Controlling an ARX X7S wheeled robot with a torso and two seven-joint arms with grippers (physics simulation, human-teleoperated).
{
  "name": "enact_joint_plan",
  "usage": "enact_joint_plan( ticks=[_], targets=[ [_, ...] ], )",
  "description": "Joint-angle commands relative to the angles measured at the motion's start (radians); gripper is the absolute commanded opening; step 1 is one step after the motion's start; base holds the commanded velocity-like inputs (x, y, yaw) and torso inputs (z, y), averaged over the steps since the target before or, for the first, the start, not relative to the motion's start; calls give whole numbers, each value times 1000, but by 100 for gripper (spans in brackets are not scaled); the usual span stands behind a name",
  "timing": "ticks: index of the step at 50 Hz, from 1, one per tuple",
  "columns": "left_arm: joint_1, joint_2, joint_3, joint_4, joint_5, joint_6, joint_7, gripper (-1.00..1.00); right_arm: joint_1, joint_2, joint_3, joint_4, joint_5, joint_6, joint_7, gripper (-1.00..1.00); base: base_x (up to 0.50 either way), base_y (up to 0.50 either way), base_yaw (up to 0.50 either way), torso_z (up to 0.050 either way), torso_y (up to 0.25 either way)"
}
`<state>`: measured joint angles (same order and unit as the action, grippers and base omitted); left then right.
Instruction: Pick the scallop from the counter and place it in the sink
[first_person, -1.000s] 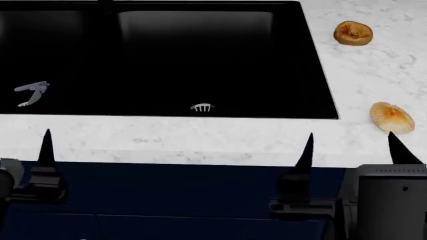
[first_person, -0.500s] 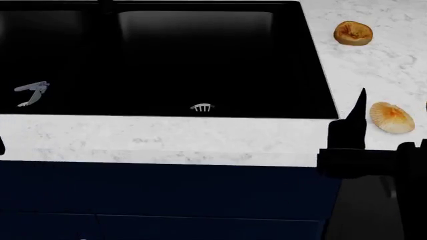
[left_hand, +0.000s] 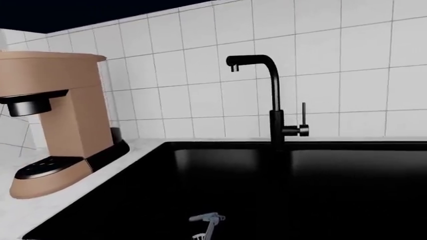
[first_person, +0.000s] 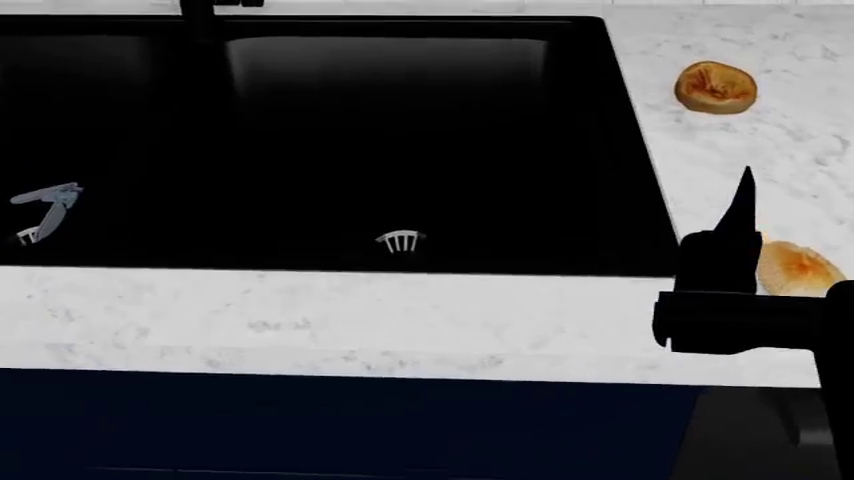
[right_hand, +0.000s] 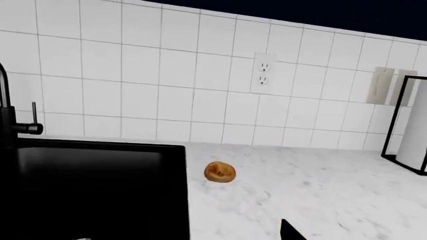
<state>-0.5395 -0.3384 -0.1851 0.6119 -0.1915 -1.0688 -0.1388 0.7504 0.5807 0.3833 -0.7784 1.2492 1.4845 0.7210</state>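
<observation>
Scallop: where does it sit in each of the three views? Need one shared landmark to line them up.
Head view: the scallop lies on the counter right of the sink, partly hidden by the right gripper.
Left wrist view: not in it.
Right wrist view: not in it; only the lumpy orange-brown item shows.
Shared landmark: the sink, in all three views.

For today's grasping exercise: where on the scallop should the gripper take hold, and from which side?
Probably from above, pinching across the thin edges of the scallop: it lies flat on the counter, so there is little side to grab. The right gripper partly hides it.
</observation>
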Motion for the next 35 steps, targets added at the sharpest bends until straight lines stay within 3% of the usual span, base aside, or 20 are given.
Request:
enact_joint_plan(
  ticks=[1, 28, 35],
  targets=[
    [1, -3, -4, 0, -6, -4, 0, 100, -10, 10, -8, 14, 28, -32, 9, 100, 215, 0, 0, 0, 0],
    [5, -6, -13, 14, -15, -18, -11, 100, -48, 19, 8, 7, 58, -105, -10, 100, 335, -37, 0, 0, 0],
    [7, -7, -14, 16, -16, -17, -13, 100, -46, 23, 10, 12, 82, -108, 1, 100, 41, -196, 0, 0, 0]
  ],
)
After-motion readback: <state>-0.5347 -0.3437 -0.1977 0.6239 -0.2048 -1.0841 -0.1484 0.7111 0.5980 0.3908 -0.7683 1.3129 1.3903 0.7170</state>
